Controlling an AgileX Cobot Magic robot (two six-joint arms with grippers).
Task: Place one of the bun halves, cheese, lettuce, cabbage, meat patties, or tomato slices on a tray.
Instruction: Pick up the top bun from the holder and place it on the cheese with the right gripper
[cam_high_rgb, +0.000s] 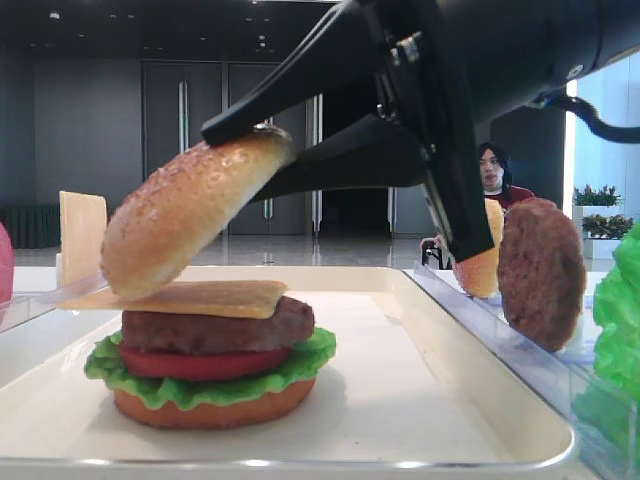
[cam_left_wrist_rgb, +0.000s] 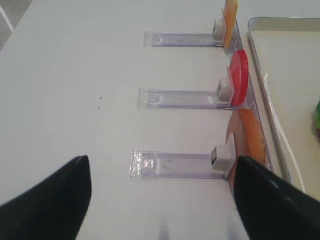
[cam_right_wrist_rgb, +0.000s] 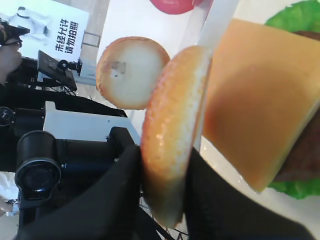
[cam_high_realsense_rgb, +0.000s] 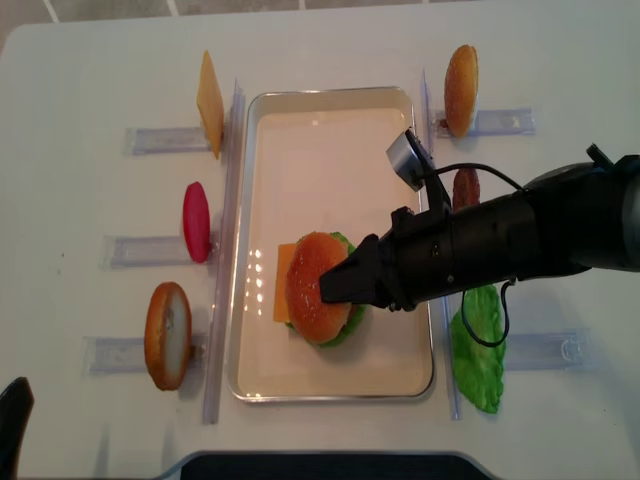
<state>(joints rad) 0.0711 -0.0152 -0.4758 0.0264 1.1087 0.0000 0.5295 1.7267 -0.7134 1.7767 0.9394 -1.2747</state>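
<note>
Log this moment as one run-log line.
right gripper: shut on bun top | bun: tilted, over cheese | stack on tray | left gripper: open

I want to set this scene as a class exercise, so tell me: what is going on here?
The right gripper is shut on a sesame bun top, holding it tilted over a stacked toy burger on the white tray. The stack, from the bottom: flat bun, lettuce, tomato slice, meat patty, cheese. The bun's lower edge is at the cheese, not yet set flat. The left gripper hangs open over the table, beside the racks of spare pieces.
</note>
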